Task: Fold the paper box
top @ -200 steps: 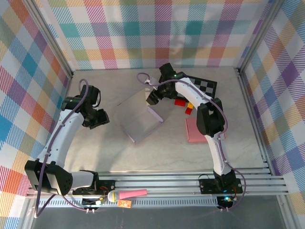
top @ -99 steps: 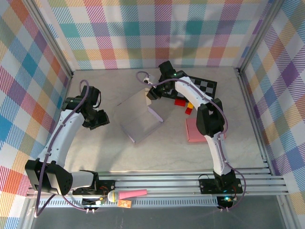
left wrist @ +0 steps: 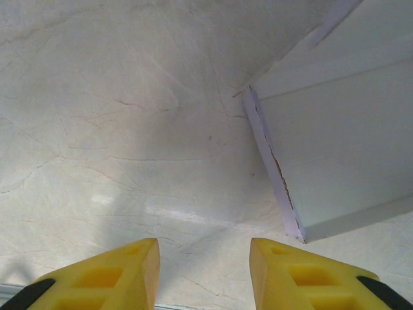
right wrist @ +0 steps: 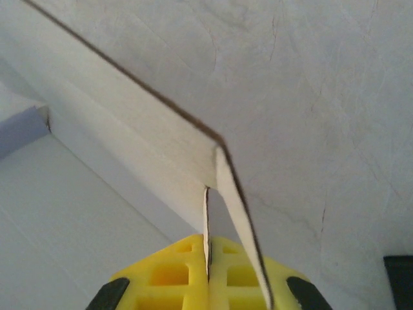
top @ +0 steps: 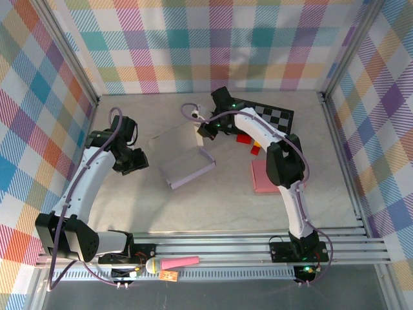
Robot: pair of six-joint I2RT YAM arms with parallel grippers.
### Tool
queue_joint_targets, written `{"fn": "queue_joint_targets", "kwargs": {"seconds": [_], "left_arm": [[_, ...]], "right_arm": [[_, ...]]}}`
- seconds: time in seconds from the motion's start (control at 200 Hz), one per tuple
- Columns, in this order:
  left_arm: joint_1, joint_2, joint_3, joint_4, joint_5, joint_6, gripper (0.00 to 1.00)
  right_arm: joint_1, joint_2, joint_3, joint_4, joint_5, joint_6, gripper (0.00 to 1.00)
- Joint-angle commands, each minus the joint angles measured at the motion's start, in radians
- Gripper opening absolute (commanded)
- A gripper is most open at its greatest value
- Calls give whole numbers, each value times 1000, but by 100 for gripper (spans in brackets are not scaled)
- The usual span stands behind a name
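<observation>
The paper box (top: 184, 158) is a partly folded white and lavender sheet lying mid-table, with a low wall raised along its right side. My right gripper (top: 202, 130) is at its far right corner, shut on a thin upright flap. In the right wrist view the yellow fingers (right wrist: 208, 258) pinch that flap's edge, and a second flap (right wrist: 242, 213) leans beside it. My left gripper (top: 134, 161) hovers left of the box, open and holding nothing. In the left wrist view the box's lavender edge (left wrist: 274, 174) lies ahead and to the right of the fingertips of my left gripper (left wrist: 205, 278).
A pink pad (top: 263, 175) lies right of the box, with red (top: 244, 137) and yellow (top: 256, 147) blocks and a checkerboard (top: 274, 116) behind it. Plaid walls close in the table. A metal rail (top: 213, 248) runs along the near edge.
My right gripper has closed on the flap and moved slightly left. The box panel has dropped from a steep tilt to lying flatter. The left arm has stayed still.
</observation>
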Motion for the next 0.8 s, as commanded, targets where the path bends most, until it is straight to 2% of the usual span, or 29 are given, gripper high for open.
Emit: {"fn": "queue_joint_targets", "kwargs": {"seconds": [0.0,0.15,0.27,0.31,0.48,0.8], "left_arm": [[-6,14,-18,38,-27,37,42],[-5,43,-1,100,24,109,46],[-7,98,16,188,245,238,49],[-9,118,22,199,273,277,48],[-8,172,24,242,243,390,48],[-6,248,21,313,166,431,49]], "right_arm": [[6,-118,-108,66,56,1,0],[-6,-253,-298,138,93,37,0],[-14,-320,-405,151,110,78,0],[-15,-338,-435,155,110,90,0],[-21,-390,-516,168,110,111,0],[-26,-379,-485,133,92,103,0]]}}
